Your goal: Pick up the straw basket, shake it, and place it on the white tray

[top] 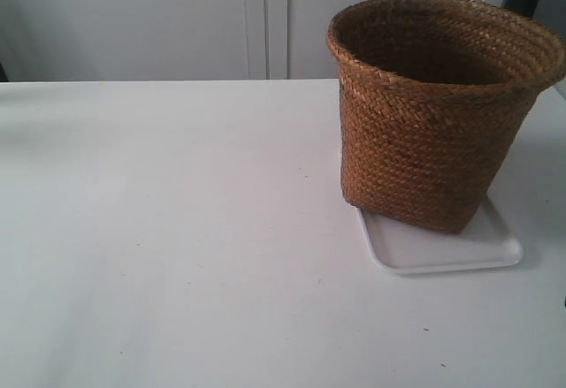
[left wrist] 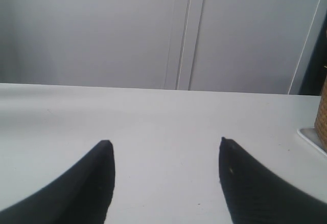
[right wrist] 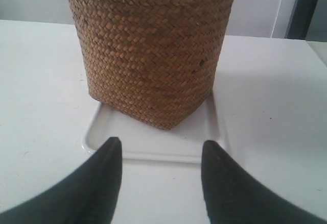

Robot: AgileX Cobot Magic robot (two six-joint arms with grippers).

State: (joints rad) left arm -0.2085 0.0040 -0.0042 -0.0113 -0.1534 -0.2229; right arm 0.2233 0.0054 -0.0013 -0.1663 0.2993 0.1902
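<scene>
You see the straw basket (top: pixel 433 132) standing on the white tray (top: pixel 460 251); left fingers (left wrist: pixel 87 188) and right fingers (right wrist: pixel 102 183) spread, empty; seemingly done.

Exterior raised, wrists low, all sharing basket (top: pixel 424 140)

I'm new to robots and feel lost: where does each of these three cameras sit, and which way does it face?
Exterior view: off the arms, above the table, looking down at the straw basket standing on the white tray; no robot part shows.
Left wrist view: low over the table, facing grey cabinet doors; the open left gripper shows.
Right wrist view: low, close before the basket; the open right gripper shows.
Shared: all three show basket and tray.
</scene>
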